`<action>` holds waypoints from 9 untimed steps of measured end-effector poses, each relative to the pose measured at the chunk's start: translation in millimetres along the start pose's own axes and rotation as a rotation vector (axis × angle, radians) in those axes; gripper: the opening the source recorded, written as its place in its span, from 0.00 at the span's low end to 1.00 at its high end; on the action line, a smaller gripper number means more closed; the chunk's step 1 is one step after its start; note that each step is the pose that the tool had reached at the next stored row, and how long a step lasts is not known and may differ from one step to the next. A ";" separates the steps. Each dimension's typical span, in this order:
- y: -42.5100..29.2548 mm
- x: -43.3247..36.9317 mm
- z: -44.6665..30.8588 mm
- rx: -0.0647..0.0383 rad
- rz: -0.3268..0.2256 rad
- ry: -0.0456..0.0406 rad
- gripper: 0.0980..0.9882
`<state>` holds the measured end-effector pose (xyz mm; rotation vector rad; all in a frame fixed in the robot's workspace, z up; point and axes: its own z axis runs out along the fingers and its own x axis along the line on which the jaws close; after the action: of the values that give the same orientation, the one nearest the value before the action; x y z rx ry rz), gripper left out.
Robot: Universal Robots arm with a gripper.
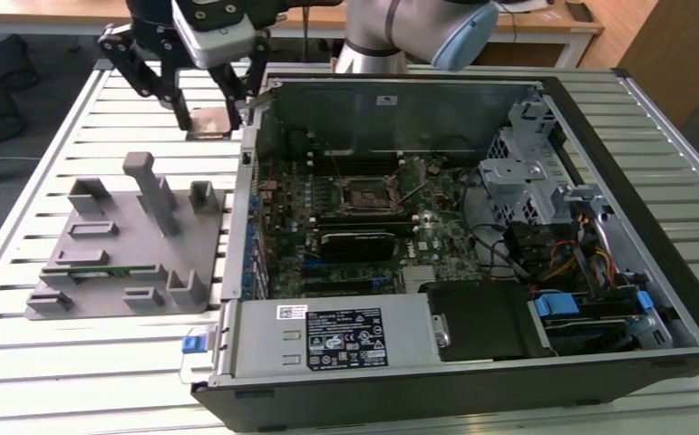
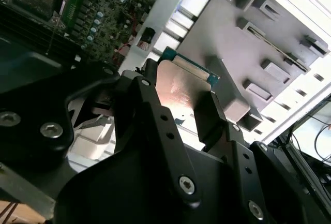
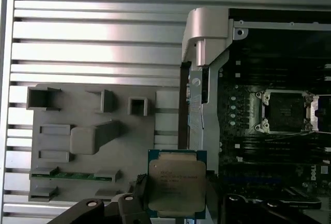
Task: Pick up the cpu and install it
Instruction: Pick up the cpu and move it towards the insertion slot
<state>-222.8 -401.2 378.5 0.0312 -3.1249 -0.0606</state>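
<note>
1. Second wrist view puts you closest: the gripper (image 2: 180,92) is clamped on the cpu (image 2: 182,81), one of the black fingers (image 2: 147,105) on each of two opposite edges. Gripping by the rim leaves both flat faces untouched, which I judge is the reason for this hold.
2. First wrist view shows the chip lying level between the jaws with its silvery lid toward the camera, so the contact side faces down, the way it needs to meet a socket.
3. On the exterior view, you find the chip at the upper left of the frame. It hangs clear above the slatted table (image 1: 83,381), just outside the open computer case (image 1: 675,299) and near that side wall.
4. Below it in that frame, at middle left, the gray holder (image 1: 120,245) rests on the table. A green memory stick (image 1: 101,270) lies in one of its slots, so the fixture seems meant to present parts at known spots.
5. Farthest in, the socket (image 1: 367,192) sits near the centre of the motherboard, well apart from the chip. Its middle looks bare, so installation is not yet done.
</note>
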 end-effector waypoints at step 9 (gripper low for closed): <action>2.0 -41.0 3.3 0.000 0.000 0.0030 0.49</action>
<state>-181.8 -398.2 374.6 0.0310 -3.1219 -0.0609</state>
